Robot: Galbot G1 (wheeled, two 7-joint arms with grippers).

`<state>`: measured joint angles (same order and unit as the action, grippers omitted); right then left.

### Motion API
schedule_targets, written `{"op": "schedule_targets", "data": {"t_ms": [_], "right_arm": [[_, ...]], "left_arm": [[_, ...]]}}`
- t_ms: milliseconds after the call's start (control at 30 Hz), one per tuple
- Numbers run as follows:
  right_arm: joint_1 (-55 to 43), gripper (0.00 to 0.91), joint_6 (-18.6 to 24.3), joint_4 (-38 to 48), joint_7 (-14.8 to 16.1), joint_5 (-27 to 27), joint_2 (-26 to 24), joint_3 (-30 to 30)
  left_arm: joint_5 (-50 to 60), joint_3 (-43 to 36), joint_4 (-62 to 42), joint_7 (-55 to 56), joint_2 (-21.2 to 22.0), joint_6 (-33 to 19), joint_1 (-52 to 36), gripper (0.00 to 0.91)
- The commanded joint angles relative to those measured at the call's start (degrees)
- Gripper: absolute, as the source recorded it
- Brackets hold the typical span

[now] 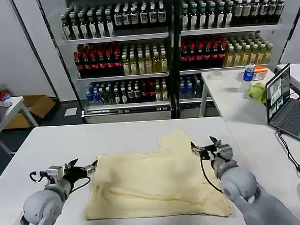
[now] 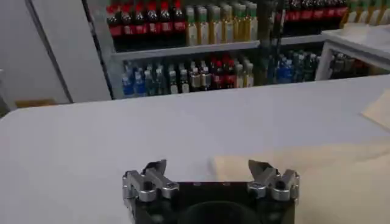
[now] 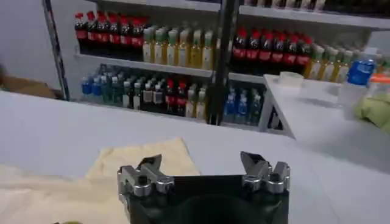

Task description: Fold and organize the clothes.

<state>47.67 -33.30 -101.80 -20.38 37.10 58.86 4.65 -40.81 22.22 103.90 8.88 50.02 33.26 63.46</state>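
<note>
1. The left gripper (image 1: 83, 166) hovers low over the white table (image 1: 50, 144), just beside the left edge of the garment. In the left wrist view its fingers (image 2: 156, 172) stand wide apart with nothing between them.
2. The clothes (image 1: 154, 181), one pale cream-yellow garment, lie spread flat in the middle of the table, with a folded part reaching toward the far side. Its left edge shows past the left gripper in the left wrist view (image 2: 317, 182).
3. The right gripper (image 1: 205, 146) is at the garment's right edge, near the far corner. Its fingers (image 3: 149, 167) are spread and empty, above the fabric (image 3: 73, 189).
</note>
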Motion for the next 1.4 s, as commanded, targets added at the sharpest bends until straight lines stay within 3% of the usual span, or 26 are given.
{"op": "schedule_targets", "data": {"t_ms": [33, 500, 1033, 1067, 1100, 1133, 1200, 1233, 1267, 1300, 1333, 1400], "right_arm": [[-8.9, 0.907, -0.1, 12.1, 0.2, 1.1, 3.7, -5.1], [-15.9, 0.907, -0.1, 23.4, 0.9, 1.1, 8.5, -9.1], [-16.4, 0.907, -0.1, 27.2, 1.0, 1.5, 9.7, -9.0], [-16.3, 0.907, -0.1, 27.3, 1.1, 1.5, 9.7, -9.1], [-16.2, 0.907, -0.1, 27.4, 1.1, 1.8, 9.7, -9.1], [-16.1, 0.846, -0.1, 27.5, 1.2, 2.0, 9.7, -9.1], [-16.1, 0.665, -0.1, 27.7, 1.3, 2.2, 9.8, -9.3], [-16.0, 0.595, -0.1, 27.8, 1.4, 2.3, 9.8, -9.3], [-16.0, 0.353, -0.1, 27.9, 1.5, 2.4, 9.8, -9.4], [-16.0, 0.262, -0.1, 28.0, 1.5, 2.6, 9.8, -9.4], [-16.0, 0.111, -0.1, 28.1, 1.6, 2.8, 9.8, -9.4], [-16.0, 0.0, -0.1, 28.1, 1.7, 2.9, 9.8, -9.5]], "left_arm": [[-0.4, -6.6, -6.2, 0.1, 0.5, 0.0, -8.7, 0.907], [-0.5, -10.7, -10.2, -0.1, 2.3, 0.1, -11.7, 0.907], [-1.6, -10.9, -12.4, -0.5, 2.9, 0.1, -12.0, 0.907], [-1.6, -11.0, -12.6, -0.6, 2.9, 0.1, -12.1, 0.766], [-1.6, -11.1, -12.7, -0.6, 2.9, 0.0, -12.2, 0.484], [-1.6, -11.3, -12.9, -0.7, 3.0, 0.0, -12.3, 0.252], [-1.6, -11.4, -13.2, -0.8, 3.0, 0.0, -12.4, 0.071], [-1.6, -11.4, -13.2, -0.8, 3.1, 0.0, -12.4, 0.04], [-1.5, -11.4, -13.2, -0.9, 3.1, 0.0, -12.4, 0.01], [-1.5, -11.5, -13.2, -1.0, 3.1, 0.0, -12.4, 0.01], [-1.5, -11.5, -13.3, -1.0, 3.1, 0.0, -12.3, 0.01], [-1.5, -11.6, -13.2, -1.1, 3.2, 0.0, -12.2, 0.01]]}}
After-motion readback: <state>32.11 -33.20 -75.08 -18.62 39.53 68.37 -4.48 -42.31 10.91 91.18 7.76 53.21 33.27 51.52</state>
